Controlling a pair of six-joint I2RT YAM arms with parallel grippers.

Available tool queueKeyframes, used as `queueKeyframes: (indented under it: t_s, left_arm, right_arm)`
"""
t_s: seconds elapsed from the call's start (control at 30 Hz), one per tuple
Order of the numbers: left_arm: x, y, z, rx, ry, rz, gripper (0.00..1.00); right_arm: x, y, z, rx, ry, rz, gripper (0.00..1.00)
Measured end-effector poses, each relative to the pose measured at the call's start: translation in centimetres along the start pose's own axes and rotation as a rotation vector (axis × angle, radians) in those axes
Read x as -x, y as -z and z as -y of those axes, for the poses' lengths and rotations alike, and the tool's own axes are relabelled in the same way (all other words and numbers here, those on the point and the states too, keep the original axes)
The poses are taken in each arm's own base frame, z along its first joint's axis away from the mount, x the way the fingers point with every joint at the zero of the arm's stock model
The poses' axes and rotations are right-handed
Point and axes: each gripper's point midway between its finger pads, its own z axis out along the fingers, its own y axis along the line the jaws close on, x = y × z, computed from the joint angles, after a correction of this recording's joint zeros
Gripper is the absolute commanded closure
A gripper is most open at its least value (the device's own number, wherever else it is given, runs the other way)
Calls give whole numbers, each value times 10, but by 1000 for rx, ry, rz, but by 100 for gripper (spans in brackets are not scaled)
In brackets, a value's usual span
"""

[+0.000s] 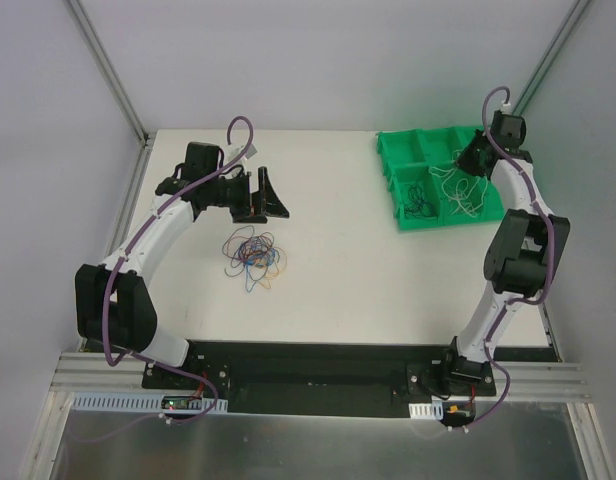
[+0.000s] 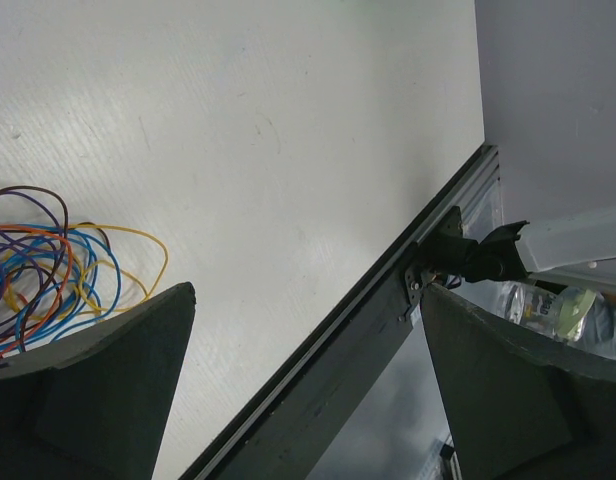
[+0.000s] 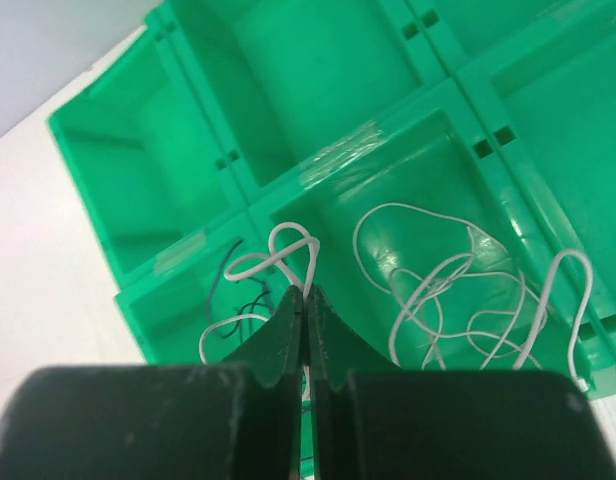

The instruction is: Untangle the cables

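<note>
The tangled cables (image 1: 253, 255) lie in a loose heap of blue, orange, yellow, red and purple loops left of the table's middle; the same heap (image 2: 43, 265) shows at the left edge of the left wrist view. My left gripper (image 1: 264, 196) hovers just behind the heap, and its jaws (image 2: 306, 290) are open and empty. My right gripper (image 3: 305, 292) is shut on a white cable (image 3: 288, 248), which loops up from its tips over the green bin (image 1: 398, 205). More white cables (image 3: 468, 290) lie in the near middle compartment. Black cables (image 3: 223, 285) lie in the compartment to its left.
The green bin (image 3: 118, 150) has several compartments and sits at the back right of the table; its rear ones look bare. A black frame rail (image 2: 328, 370) runs along the table's edge. White walls enclose the table on three sides.
</note>
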Motion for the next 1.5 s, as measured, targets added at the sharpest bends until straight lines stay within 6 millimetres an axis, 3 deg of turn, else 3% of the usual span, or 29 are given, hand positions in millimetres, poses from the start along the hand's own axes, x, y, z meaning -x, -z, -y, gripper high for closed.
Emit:
queueKeyframes:
  t_s: [0.23, 0.5, 0.67, 0.77, 0.87, 1.03, 1.17, 1.33, 1.4, 1.5]
  left_arm:
    - [1, -1, 2, -19, -1, 0, 6]
    - [2, -1, 2, -19, -3, 2, 6]
    - [1, -2, 1, -16, 1, 0, 6]
    - [-2, -3, -2, -10, 9, -5, 6]
    - [-1, -3, -4, -2, 10, 0, 6]
    - [1, -2, -8, 18, 12, 12, 6]
    - [3, -3, -16, 55, 16, 25, 6]
    - [1, -5, -30, 116, 42, 39, 6]
    - [1, -5, -33, 133, 49, 43, 6]
    - [2, -6, -35, 141, 50, 46, 6]
  right_arm:
    - [-24, -30, 29, -75, -33, -102, 98]
    - [-40, -57, 44, -141, -39, -150, 89]
    - [-51, -71, 48, -189, -19, -189, 75]
    - [-55, -72, 46, -218, 13, -212, 57]
    - [-50, -64, 41, -237, 39, -220, 40]
    - [-32, -42, 31, -243, 48, -220, 29]
    - [-23, -11, 19, -230, 62, -215, 25]
    - [-2, 44, 8, -230, 79, -127, 22]
    - [-1, 65, 12, -230, 73, -93, 22]
    - [-7, 81, 26, -233, 50, -74, 24]
